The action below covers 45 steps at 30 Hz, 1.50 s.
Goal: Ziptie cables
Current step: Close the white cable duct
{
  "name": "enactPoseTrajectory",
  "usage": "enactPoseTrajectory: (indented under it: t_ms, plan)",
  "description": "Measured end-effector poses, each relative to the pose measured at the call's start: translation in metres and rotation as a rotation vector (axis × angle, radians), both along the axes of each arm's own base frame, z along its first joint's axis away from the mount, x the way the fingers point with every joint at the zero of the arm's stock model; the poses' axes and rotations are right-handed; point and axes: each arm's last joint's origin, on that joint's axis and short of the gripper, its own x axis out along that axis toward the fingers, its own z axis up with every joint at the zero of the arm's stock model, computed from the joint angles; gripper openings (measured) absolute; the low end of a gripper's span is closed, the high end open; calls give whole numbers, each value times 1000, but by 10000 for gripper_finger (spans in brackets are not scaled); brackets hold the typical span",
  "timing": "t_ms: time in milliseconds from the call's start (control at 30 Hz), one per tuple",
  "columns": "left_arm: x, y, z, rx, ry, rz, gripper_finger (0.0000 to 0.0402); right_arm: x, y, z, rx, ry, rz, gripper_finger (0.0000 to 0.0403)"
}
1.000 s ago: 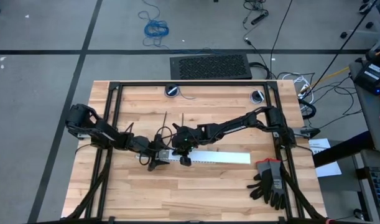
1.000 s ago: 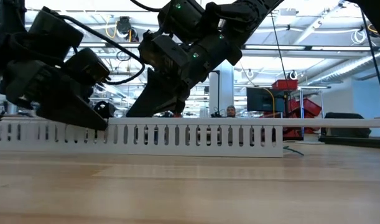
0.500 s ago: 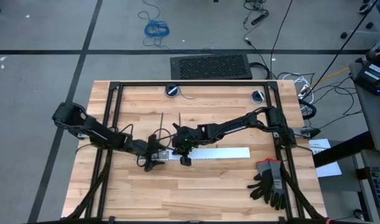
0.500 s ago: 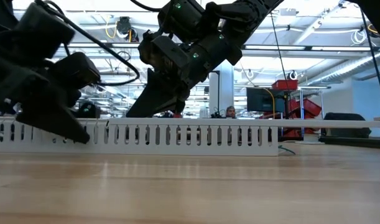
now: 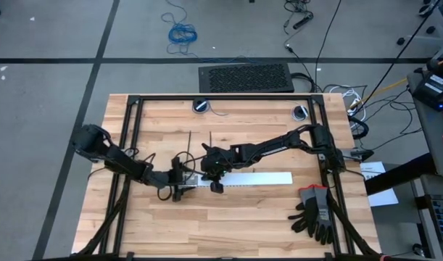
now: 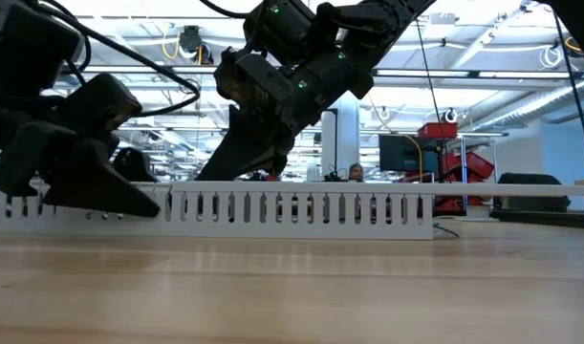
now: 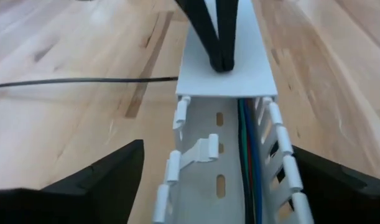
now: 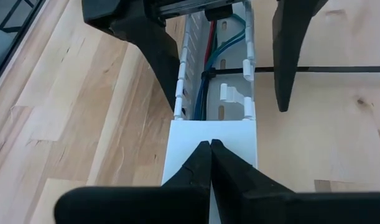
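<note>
Cables (image 8: pixel 205 81) lying in slotted duct (image 7: pixel 224 155), two ziptie (image 8: pixel 314 69) tails sticking out, the one in the open part drawn round the cables. Left gripper (image 7: pixel 214 186) fingers wide astride duct; right gripper (image 8: pixel 209 158) fingers pressed closed on cover (image 8: pixel 211 140), holding nothing.

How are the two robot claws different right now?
The left gripper has its fingers spread wide, one on each side of the white slotted channel; the right gripper is pinched shut. The left one sits at the open end, where the cables show inside; the right one presses its tips down on the channel's flat lid. Neither is holding anything. Both are dark, have two fingers, and point at each other along the same channel.
</note>
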Motion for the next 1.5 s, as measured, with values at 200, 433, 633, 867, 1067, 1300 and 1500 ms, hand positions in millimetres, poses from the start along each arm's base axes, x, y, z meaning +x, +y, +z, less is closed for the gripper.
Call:
enactPoseTrajectory:
  t_ms: [200, 433, 633, 867, 1067, 1300, 1500]
  plan:
    - [3, -2, -5, 2, -31, -12, 295, 0, 0, 0, 2, 5, 2, 0]
    - [3, -3, -5, -24, -27, -18, 246, 0, 0, 2, -1, -1, 7, 0]
    - [3, -3, -6, -32, -23, -21, 243, 1, 0, 3, -4, -3, 6, 0]
    - [6, -4, -5, -38, -20, -18, 242, 7, 0, 4, -1, -81, 2, 0]
    - [6, -4, -5, -56, -14, -15, 242, 6, 4, 22, -24, -130, 5, 0]
    - [7, -4, -5, -67, -11, -19, 242, -20, 16, 90, -122, -157, -9, 0]
    - [8, -5, -5, -67, -13, -18, 242, -45, 26, 100, -133, 19, -35, 0]
